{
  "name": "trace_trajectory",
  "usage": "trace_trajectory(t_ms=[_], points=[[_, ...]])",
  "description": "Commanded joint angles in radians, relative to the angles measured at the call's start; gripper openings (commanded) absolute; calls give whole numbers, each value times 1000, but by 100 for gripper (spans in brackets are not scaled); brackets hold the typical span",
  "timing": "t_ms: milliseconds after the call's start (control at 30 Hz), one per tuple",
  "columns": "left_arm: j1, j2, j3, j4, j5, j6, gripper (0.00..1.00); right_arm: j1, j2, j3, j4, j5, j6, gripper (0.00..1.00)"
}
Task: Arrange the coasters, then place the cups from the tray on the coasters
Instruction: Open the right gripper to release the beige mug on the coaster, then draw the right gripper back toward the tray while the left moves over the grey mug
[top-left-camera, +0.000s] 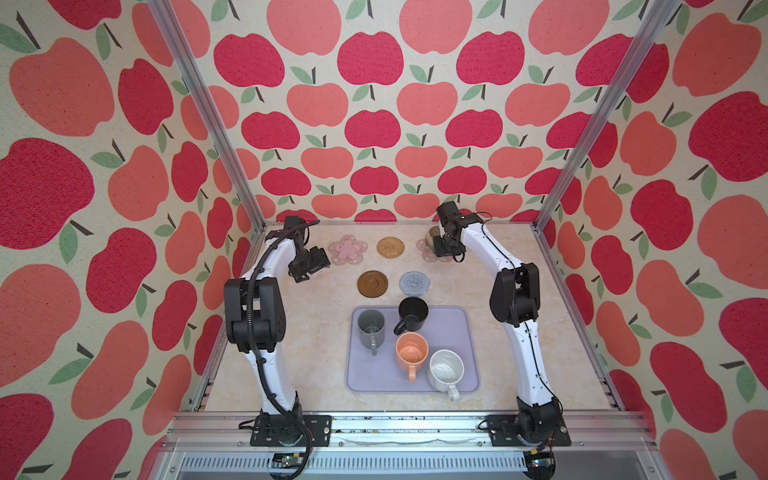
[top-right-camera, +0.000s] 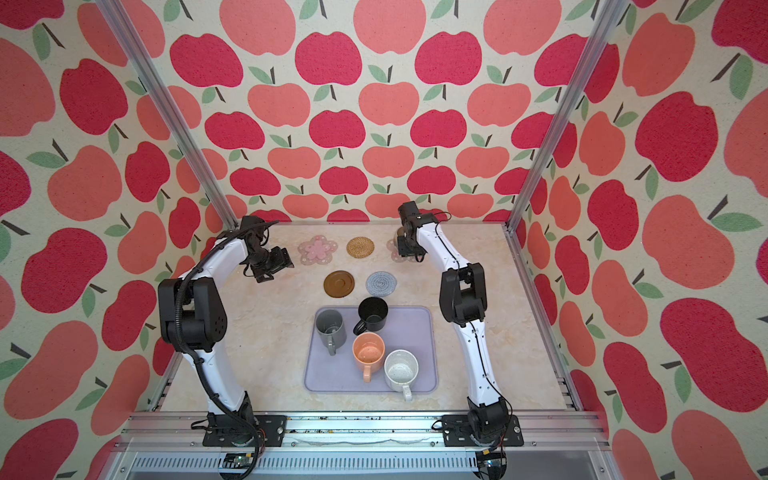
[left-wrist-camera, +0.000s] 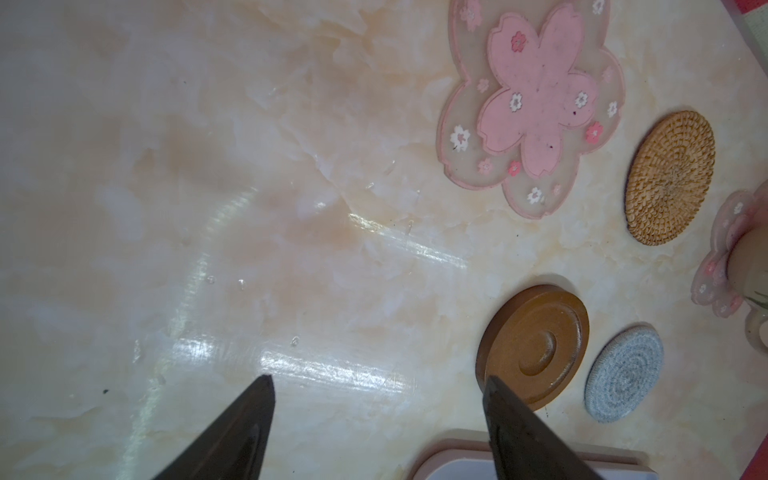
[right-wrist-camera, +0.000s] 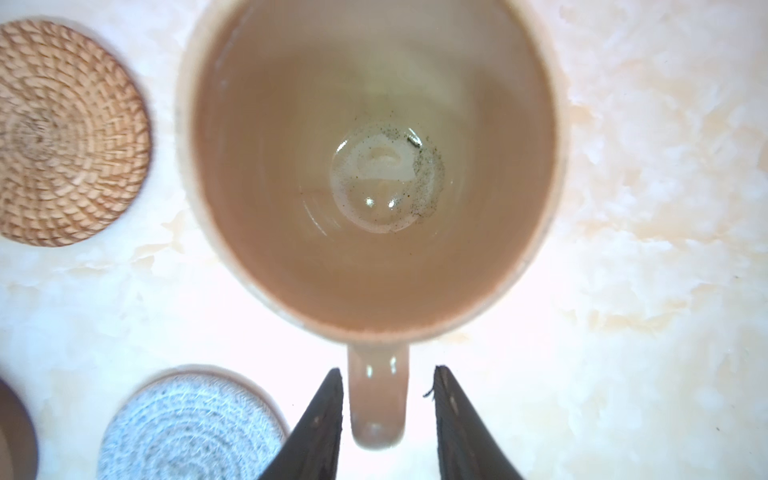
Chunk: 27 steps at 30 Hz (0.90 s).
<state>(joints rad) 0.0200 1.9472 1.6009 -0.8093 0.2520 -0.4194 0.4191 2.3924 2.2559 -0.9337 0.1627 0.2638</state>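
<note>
Marble worktop (top-left-camera: 320, 332), apple-print walls (top-left-camera: 374, 124) — my right jaws stand parted astride the handle of the beige mug (right-wrist-camera: 374, 166), rattan coaster (right-wrist-camera: 62, 133) and grey coaster (right-wrist-camera: 191, 428) beside it — left jaws wide, empty.

**Apple-print walls around a marbled worktop**

A glossy cream marble-patterned worktop (top-left-camera: 291, 353) is enclosed by walls printed with red and coral apples (top-left-camera: 374, 104). Two silver aluminium posts (top-left-camera: 200, 104) rise from its far corners. A silver aluminium rail (top-left-camera: 395, 428) runs along its near edge, with a slotted grey strip (top-left-camera: 374, 461) below
</note>
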Motion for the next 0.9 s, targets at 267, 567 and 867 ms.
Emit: trace_trajectory(t_ms=[267, 567, 867], points=[[-7, -158, -91, -81, -25, 41, 82, 20, -303, -329, 108, 24, 29, 42], [-60, -270, -157, -112, -62, 38, 82, 30, -516, -611, 179, 39, 52, 43], [-132, -403, -264, -114, -95, 14, 82, 51, -747, -848, 216, 67, 66, 47]])
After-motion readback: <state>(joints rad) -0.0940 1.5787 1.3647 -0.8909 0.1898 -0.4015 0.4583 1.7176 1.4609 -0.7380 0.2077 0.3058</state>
